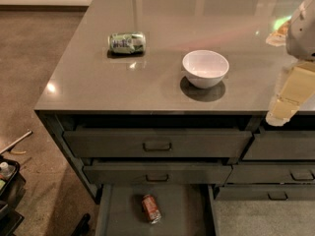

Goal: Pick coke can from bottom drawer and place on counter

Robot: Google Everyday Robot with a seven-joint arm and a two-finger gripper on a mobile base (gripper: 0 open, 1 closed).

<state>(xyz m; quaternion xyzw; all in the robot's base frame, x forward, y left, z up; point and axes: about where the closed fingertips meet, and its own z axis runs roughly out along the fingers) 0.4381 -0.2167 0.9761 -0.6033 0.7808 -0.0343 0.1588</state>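
The coke can [151,208], red-orange with silvery ends, lies on its side on the bare floor of the bottom drawer [187,215], which is pulled out. The counter [162,87] is the glossy grey-brown top above. My gripper [288,102] hangs at the right edge of the view, over the counter's front right edge. It is cream-coloured below a white arm housing [302,31]. It is far above and to the right of the can and holds nothing that I can see.
A white bowl [205,68] stands mid-counter, and a green-and-white can [127,42] lies on its side at the back left. Two handled drawers [157,144] sit slightly open above the bottom one. More drawers [290,175] are on the right. A black cart [7,186] stands on the floor at the left.
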